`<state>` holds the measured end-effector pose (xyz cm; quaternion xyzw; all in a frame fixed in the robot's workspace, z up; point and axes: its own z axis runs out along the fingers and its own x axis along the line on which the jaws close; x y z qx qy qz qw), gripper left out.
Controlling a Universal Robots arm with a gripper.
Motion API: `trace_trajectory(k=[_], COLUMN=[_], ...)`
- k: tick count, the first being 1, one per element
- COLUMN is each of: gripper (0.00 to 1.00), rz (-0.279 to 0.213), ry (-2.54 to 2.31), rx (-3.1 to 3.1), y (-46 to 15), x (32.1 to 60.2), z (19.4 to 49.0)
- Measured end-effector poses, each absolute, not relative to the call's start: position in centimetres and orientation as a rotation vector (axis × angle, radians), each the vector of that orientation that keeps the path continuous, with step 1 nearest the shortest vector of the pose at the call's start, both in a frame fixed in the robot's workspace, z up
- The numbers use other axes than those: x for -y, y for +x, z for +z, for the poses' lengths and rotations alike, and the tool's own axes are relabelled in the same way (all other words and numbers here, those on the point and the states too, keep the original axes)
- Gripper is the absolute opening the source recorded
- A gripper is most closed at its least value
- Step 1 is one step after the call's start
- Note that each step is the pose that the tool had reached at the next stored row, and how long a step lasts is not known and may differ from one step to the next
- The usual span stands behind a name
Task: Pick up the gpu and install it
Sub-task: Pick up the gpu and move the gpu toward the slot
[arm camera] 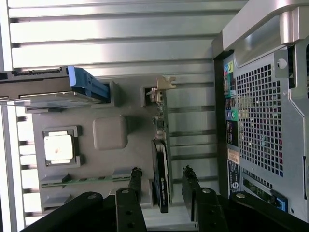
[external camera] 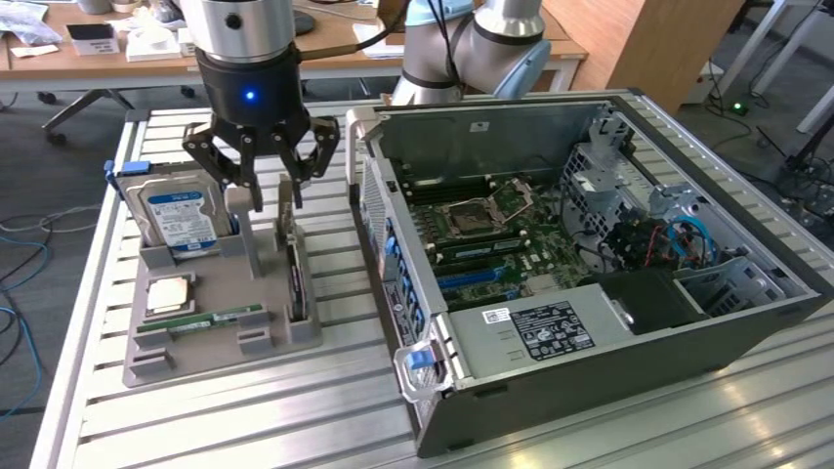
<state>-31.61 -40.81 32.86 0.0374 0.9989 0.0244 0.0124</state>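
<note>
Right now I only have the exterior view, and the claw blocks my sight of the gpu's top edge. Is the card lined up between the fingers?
Observer: Yes. In the wrist view the gpu stands on edge between the fingers of the open claw, with a gap showing on each side.
Operator: Where is its metal bracket?
Observer: The silver bracket is at the card's end nearest the hard drive, sitting in a corner slot of the gray tray.
</note>
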Motion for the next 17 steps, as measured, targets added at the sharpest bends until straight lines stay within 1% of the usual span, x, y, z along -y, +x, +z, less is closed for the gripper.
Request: trace_trajectory(k=[17], gripper=[0.47], rz=[0.076], ry=[0.117], rx=[-3.114], y=[-31.61], x=[40.81], z=[32.26])
